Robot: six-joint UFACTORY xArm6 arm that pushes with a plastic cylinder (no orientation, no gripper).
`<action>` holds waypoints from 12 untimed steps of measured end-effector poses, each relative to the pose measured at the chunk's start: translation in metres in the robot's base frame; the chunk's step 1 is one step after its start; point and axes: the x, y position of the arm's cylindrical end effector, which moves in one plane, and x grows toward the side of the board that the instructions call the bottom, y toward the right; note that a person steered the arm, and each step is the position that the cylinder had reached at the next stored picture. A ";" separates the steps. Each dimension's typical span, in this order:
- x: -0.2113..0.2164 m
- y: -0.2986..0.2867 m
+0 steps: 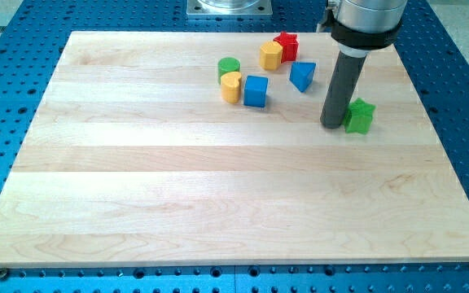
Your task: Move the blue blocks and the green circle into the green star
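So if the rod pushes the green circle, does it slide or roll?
The green circle stands on its flat end, so it will probably slide, not roll. It touches the yellow heart, which would likely shift too. My tip is far off, beside the green star.

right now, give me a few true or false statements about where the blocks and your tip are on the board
1. My tip stands just left of the green star in the view. True.
2. The green circle lies right of the green star. False: it lies far to its left.
3. The blue cube sits beside a yellow heart. True.
4. The red block is nearest the view's bottom. False: it is near the top.
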 end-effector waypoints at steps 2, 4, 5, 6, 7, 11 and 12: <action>0.013 -0.107; -0.030 -0.172; -0.050 -0.138; -0.061 -0.096; -0.081 -0.106; -0.068 -0.079; -0.101 -0.068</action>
